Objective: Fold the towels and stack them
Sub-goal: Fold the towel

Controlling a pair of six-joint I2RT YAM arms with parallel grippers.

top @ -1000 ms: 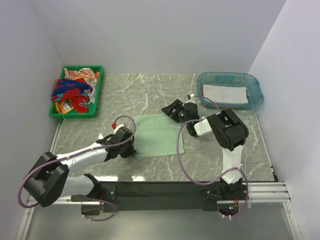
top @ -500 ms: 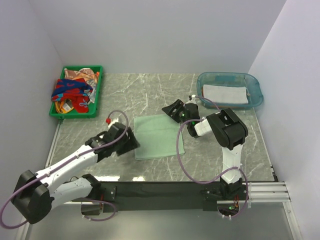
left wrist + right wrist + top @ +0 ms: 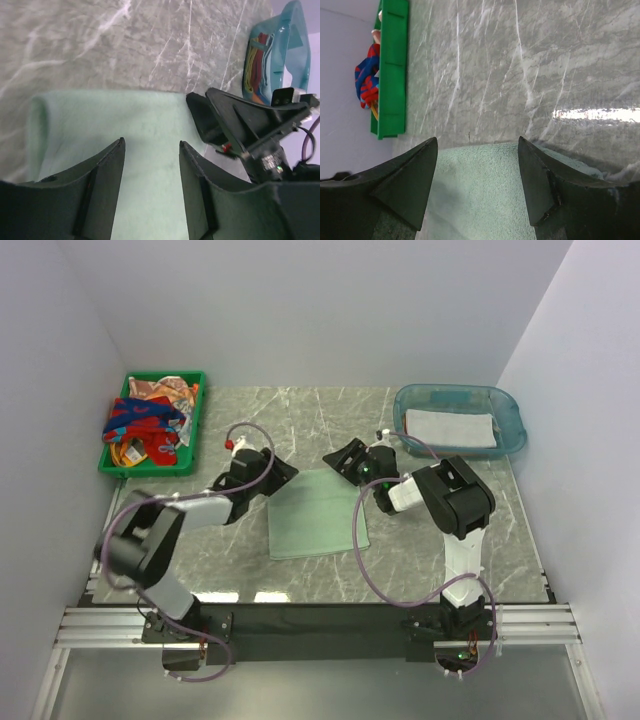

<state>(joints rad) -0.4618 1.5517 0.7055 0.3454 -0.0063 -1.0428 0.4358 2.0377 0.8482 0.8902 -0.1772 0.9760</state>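
Sage-green soft cloth towel lies flat between left gripper and right gripper, each at its far edge, both jaws spread, gripping nothing.

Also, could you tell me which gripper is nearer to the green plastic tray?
Left. The left gripper is over the flat sage green towel's edge facing the green plastic tray; the right gripper is across the towel.

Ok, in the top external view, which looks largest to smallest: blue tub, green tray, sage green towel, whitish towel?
1. The blue tub, green tray and sage green towel: too alike to rank.
2. The whitish towel: clearly smallest.
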